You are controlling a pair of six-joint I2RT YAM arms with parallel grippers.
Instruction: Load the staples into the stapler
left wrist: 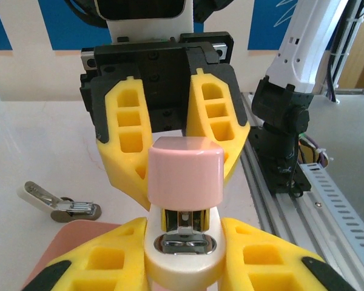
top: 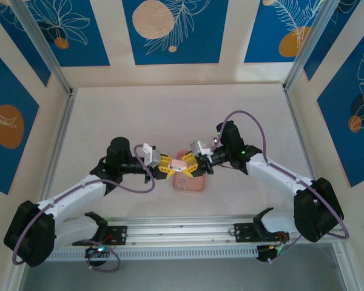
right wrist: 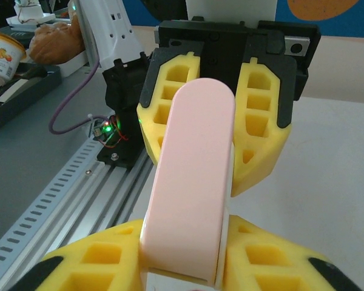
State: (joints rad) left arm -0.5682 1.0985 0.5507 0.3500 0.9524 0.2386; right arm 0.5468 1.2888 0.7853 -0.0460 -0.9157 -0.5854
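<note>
Pink and white, the stapler (top: 178, 164) hangs above the worktop (top: 170, 115), held between the two arms near the middle of the worktop. Seen from the top camera, it sits over the far-left part of a salmon-pink tray (top: 193, 184) and reaches past that tray's left edge.

The left hand (top: 168, 167) is clenched on the stapler's left end. In the left wrist view, its yellow fingers (left wrist: 103, 260) press against both sides of the white base. That view faces the stapler end-on: the rounded pink top arm stands over the base, a metal channel front shows between them, and a shiny metal plate lies in the base below.

The right hand (top: 188, 163) is opening at the opposite end. In the right wrist view, its yellow fingers (right wrist: 103, 260) lie against the flanks of the pink top arm, which runs straight away from the camera toward the left hand. The two hands face each other along the stapler's length, fingertips near but apart.

In the left wrist view a whitish oblong object (left wrist: 39, 195) lies on the worktop beside the tray's far corner. A small grey metal piece (left wrist: 76, 209) touches its right end, too small to tell what it is.

A slotted aluminium rail (top: 182, 233) runs along the near edge, between the arm bases.
</note>
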